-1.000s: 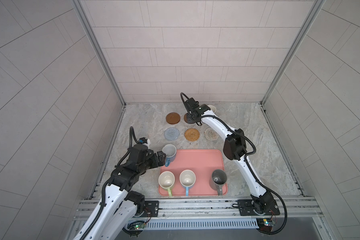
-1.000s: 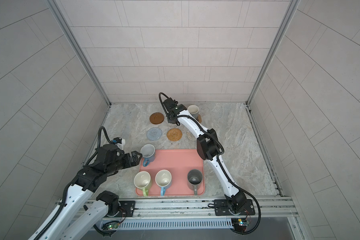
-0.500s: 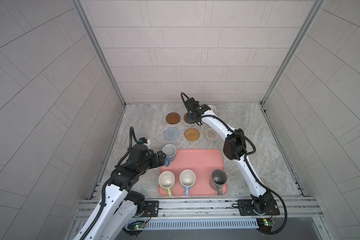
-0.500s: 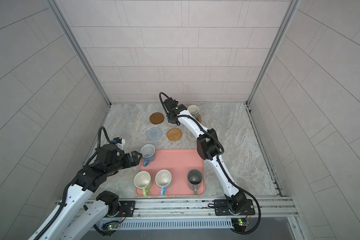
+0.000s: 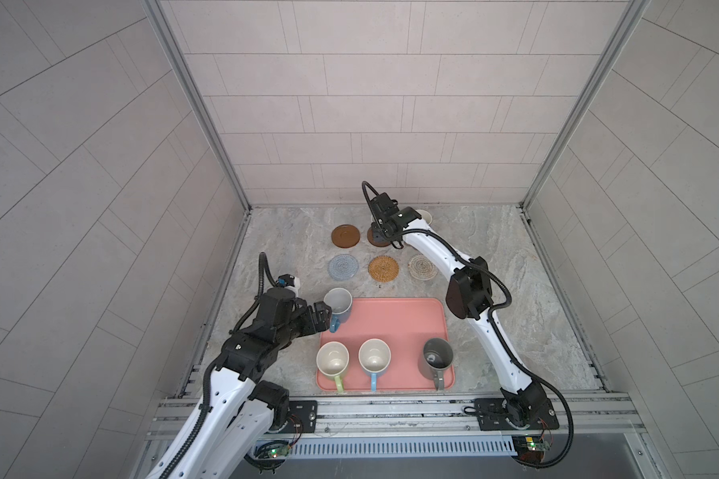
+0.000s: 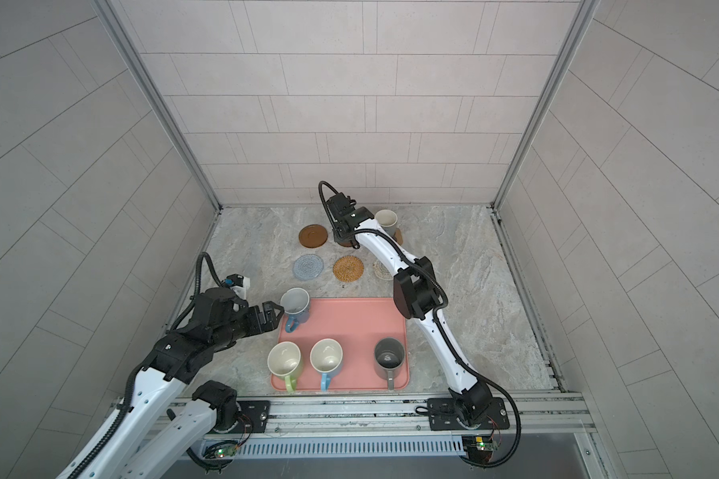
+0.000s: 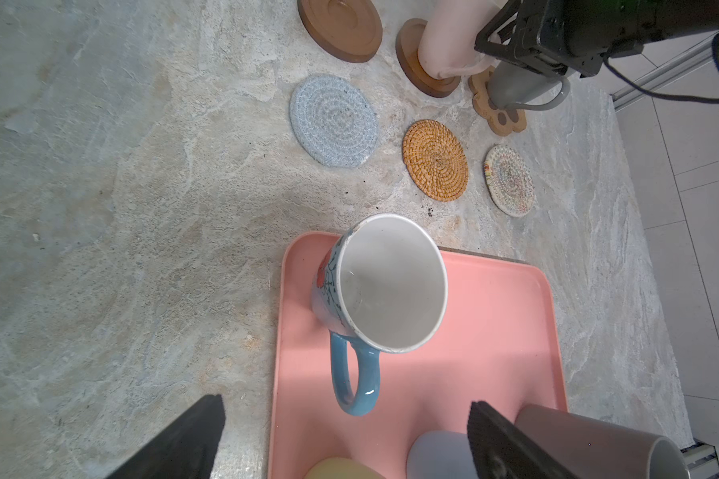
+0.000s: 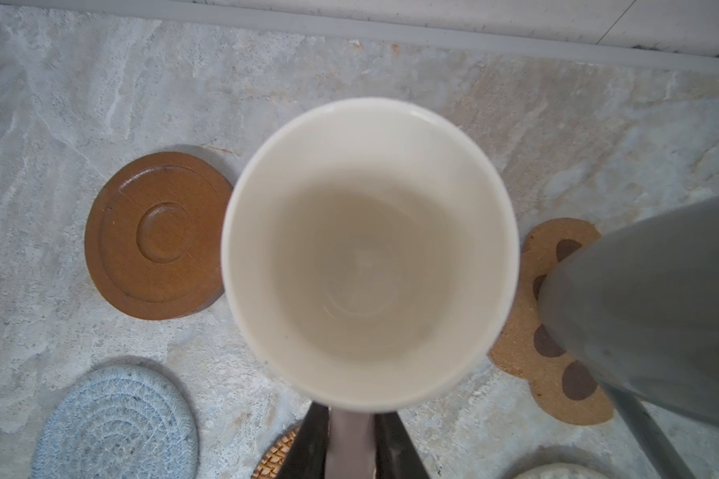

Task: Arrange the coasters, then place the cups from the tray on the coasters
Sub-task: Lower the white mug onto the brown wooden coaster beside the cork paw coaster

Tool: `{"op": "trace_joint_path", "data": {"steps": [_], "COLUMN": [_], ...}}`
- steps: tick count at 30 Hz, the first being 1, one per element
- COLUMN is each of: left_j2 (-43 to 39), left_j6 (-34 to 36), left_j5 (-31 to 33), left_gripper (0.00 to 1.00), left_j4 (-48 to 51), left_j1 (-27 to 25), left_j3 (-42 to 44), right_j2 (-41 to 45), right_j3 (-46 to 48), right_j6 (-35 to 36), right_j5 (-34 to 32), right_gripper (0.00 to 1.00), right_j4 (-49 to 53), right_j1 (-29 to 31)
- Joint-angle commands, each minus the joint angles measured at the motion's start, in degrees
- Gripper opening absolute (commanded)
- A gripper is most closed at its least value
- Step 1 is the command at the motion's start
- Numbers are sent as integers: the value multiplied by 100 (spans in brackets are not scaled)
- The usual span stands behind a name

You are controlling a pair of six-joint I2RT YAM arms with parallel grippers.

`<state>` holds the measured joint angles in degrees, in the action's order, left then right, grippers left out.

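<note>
My right gripper [image 8: 351,439] is shut on the handle of the pale pink cup [image 8: 370,249], which stands on a brown wooden coaster [image 7: 428,70] at the back. Beside it a grey cup [image 8: 648,315] sits on the paw coaster [image 8: 553,361]. My left gripper [image 7: 345,404] is open at the pink tray's [image 5: 395,331] left edge. The handle of the blue cup [image 5: 338,305] lies untouched between its fingertips. Yellow-green [image 5: 332,361], light blue [image 5: 374,356] and dark grey [image 5: 436,358] cups stand along the tray's front.
Bare coasters lie between the tray and the back wall: a wooden disc [image 5: 345,236], a grey-blue crochet round [image 5: 343,266], a golden rattan round [image 5: 383,268] and a pale woven round [image 5: 421,266]. Tiled walls close in three sides.
</note>
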<state>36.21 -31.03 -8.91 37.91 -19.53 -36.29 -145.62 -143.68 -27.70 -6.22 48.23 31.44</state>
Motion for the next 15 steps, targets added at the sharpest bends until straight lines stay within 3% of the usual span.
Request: {"op": "trace_joint_path", "data": {"steps": [1,15], "left_j2": [-63,-104], "left_j6": [69,53], "left_j5": [45,51], "left_gripper": [99,99], "left_j4": [-12,4], "left_j1": [-17,-16], "left_j3": [52,36], "right_j2": [-81,-56], "right_j3": [-152,-156], "right_j6": [-95,-237], "right_j5": [29,240], "right_gripper": [24,27], "right_j4": [-28,98], "right_j1": [-42,-63]}}
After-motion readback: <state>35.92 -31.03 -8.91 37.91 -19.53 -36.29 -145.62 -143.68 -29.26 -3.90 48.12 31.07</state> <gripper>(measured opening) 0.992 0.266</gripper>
